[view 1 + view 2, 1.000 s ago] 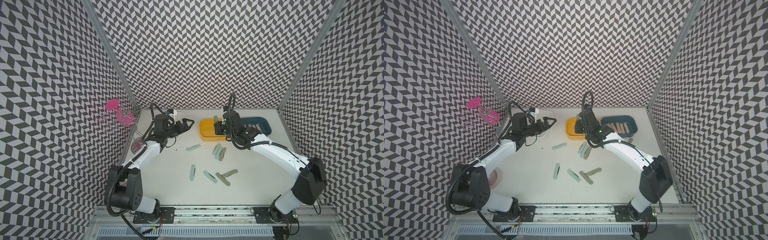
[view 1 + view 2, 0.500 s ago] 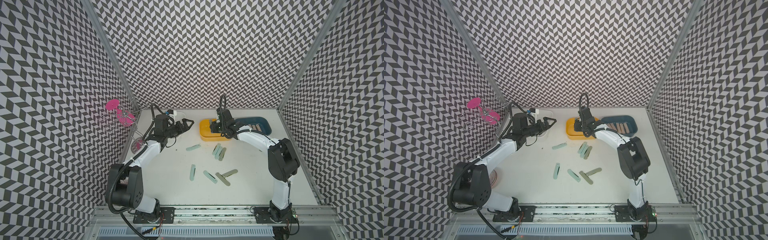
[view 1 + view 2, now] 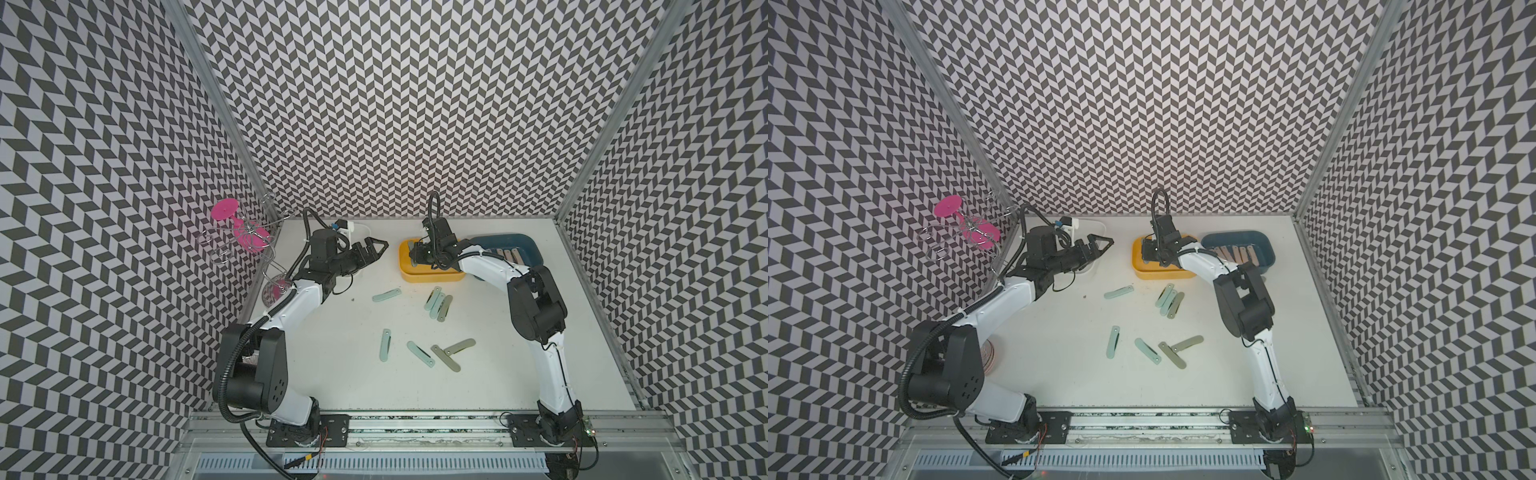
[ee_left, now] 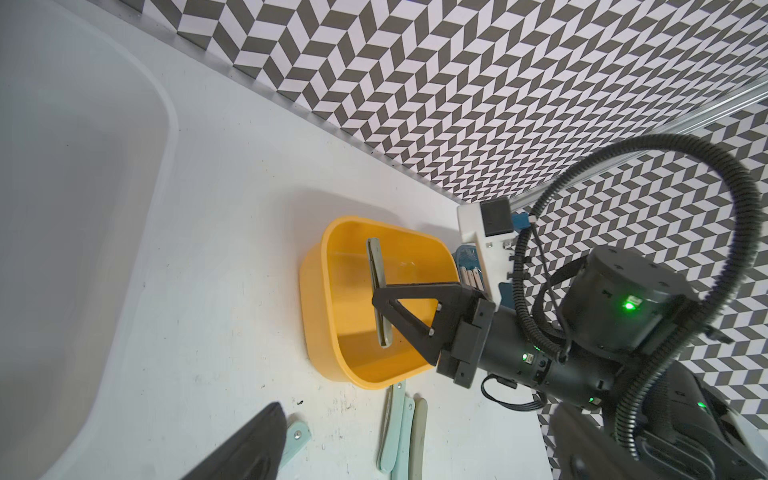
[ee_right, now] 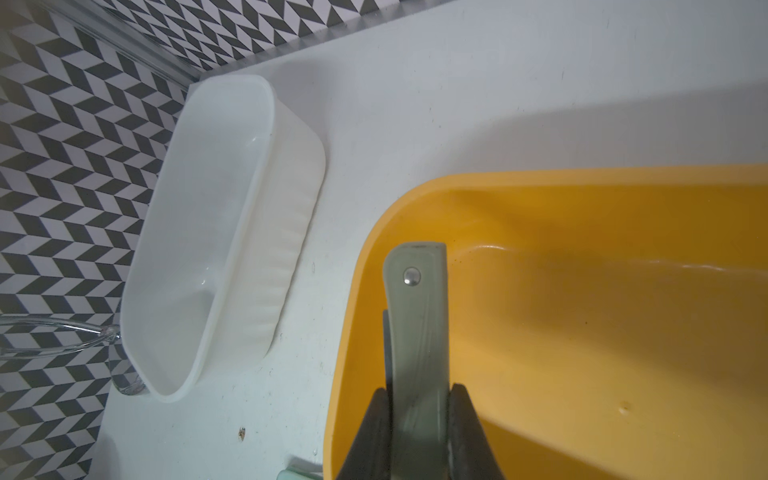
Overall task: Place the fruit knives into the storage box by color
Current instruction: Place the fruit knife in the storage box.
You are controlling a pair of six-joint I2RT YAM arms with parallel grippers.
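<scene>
Your right gripper [image 5: 417, 392] pinches the middle of a grey-green fruit knife [image 5: 417, 324], holding it inside the yellow box [image 5: 602, 270] with its rivet end near the wall. Your left gripper [image 3: 376, 251] hangs spread and empty. Eight loose knives [image 3: 385, 345] lie on the table [image 3: 332, 374].

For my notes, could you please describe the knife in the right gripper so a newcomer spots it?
Start at the yellow plastic tub at the far edge of the white table. There, the right gripper clamps a grey-green, round-ended folded knife with a silver rivet. The other knives lie loose.
</scene>
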